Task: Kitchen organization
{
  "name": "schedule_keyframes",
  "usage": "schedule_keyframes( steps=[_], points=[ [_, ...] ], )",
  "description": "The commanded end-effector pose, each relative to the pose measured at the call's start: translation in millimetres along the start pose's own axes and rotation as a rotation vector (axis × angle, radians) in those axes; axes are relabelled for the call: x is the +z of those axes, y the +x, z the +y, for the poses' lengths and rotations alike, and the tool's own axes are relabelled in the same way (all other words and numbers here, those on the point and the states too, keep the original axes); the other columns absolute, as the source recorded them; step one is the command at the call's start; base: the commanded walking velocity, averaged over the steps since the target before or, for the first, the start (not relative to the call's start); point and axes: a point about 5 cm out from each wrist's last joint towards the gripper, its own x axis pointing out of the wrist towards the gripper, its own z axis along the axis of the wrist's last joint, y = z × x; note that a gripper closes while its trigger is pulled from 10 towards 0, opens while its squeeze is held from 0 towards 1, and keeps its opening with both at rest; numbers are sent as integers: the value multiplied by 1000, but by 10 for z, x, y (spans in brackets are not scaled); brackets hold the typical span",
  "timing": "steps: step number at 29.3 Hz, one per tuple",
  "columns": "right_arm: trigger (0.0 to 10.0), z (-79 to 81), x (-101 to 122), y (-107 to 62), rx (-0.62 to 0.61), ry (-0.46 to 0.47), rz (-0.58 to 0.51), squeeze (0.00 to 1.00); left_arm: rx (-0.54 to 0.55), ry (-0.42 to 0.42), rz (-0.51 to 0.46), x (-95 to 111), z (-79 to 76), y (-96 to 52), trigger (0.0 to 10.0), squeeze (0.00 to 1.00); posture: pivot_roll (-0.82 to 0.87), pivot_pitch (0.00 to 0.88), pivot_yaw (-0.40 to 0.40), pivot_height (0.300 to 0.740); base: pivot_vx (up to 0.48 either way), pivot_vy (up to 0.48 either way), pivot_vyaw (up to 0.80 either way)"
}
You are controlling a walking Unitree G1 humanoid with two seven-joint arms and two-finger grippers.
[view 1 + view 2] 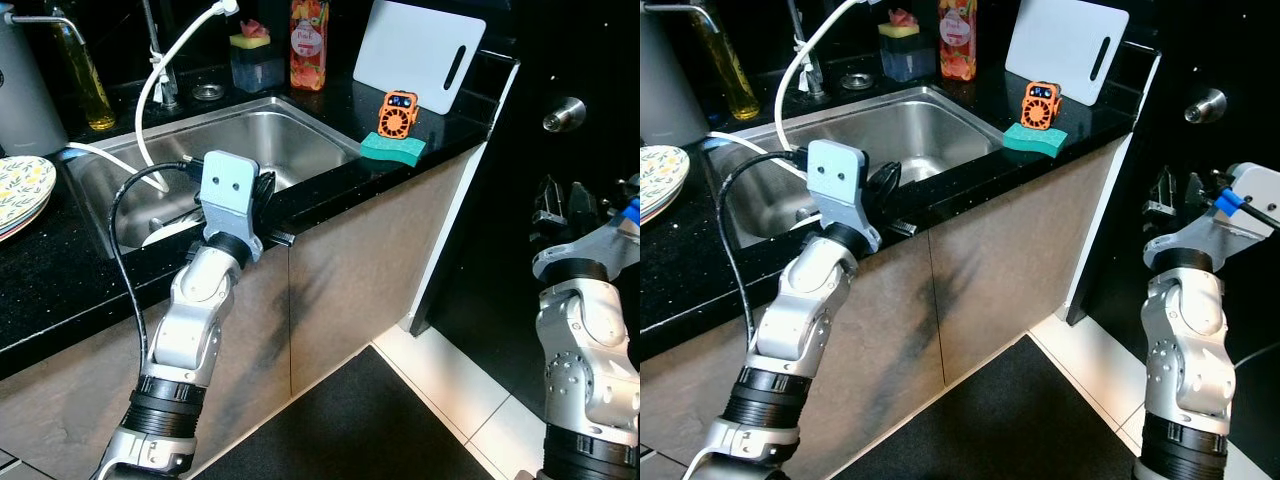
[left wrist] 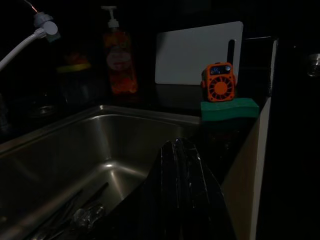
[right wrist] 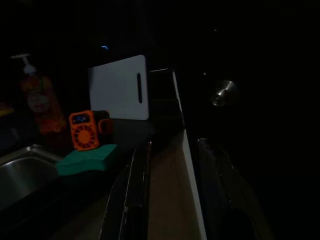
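Head views: the left tool hovers over the black tabletop at the steel sink rim, empty; one orange gadget sits on one green sponge.

Left wrist view: fingers pressed together, holding nothing.

Right wrist view: right tool spread, empty. Judged: approach stage; next, reach the sponge.

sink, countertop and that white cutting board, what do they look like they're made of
Sink: looks like brushed stainless steel, grey with soft reflections. Countertop: black polished stone, likely granite or a composite, judging by the fine pale speckles and gloss. Cutting board: probably plastic, smooth matte white with a moulded slot handle.
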Motion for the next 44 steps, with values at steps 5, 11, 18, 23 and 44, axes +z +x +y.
schedule_keyframes(
  steps=[5,11,18,23,44],
  points=[
    [10000,-185,-110,48,-141,-109,70,259,-10,-6,2,-22,-41,18,10000,0,-137,0,21,740,0,0,698],
    [10000,-187,-62,47,-133,-119,46,231,-11,-6,11,-43,-47,-21,10000,0,-129,11,21,740,0,0,800],
    [10000,-183,-58,55,-139,-124,45,216,-14,-6,13,-46,-53,-12,10000,0,-129,14,22,740,0,0,800],
    [10000,-191,-46,63,-143,-127,40,220,-16,-8,17,-54,-55,-11,10000,0,-129,14,22,740,0,0,800],
    [10000,-228,-50,68,-160,-130,39,212,-25,-8,18,-60,-66,-1,10000,0,-129,17,26,740,0,0,800]
  ],
)
